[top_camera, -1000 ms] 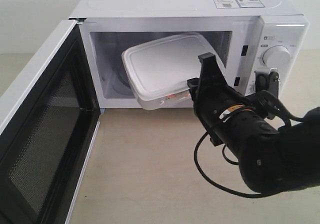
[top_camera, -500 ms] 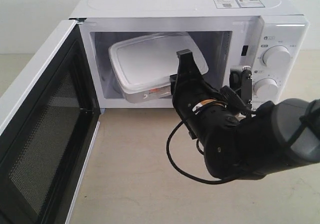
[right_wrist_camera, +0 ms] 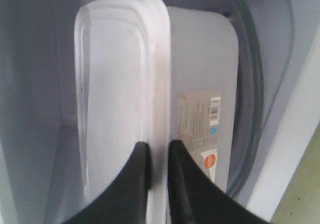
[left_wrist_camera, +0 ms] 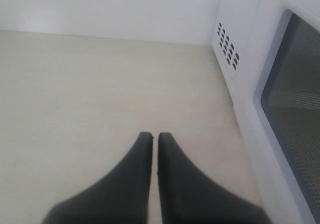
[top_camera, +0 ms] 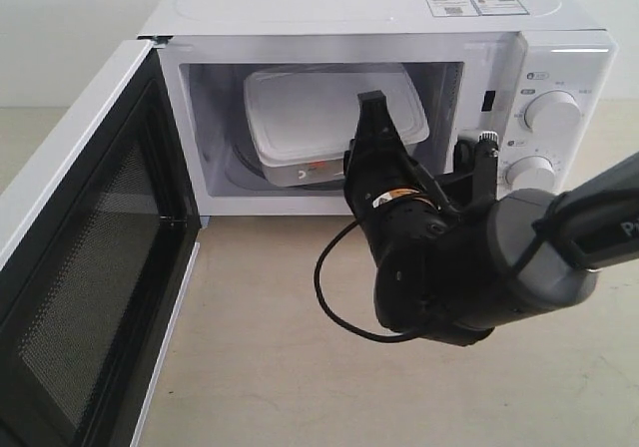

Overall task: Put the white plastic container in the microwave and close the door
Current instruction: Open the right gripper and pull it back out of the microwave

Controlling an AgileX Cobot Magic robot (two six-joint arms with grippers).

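container in, door open

right gripper (right_wrist_camera: 159, 145) was pinched on the rim of the white plastic container (top_camera: 319, 113), tilted inside the microwave (top_camera: 349, 8), apparently not set down. letting go and closing the door (top_camera: 70, 257) were left. left gripper (left_wrist_camera: 151, 136) closed, empty.

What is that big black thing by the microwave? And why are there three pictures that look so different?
It is a robot's arm; the robot has two, each ending in a two-fingered pincer called a gripper. One picture shows the whole scene: a white microwave on a table, its door swung open. The other two come from small cameras on the wrists. The right gripper pinches the rim of the white plastic container, inside the microwave. The left gripper is shut, holds nothing and hangs over the table beside the door.
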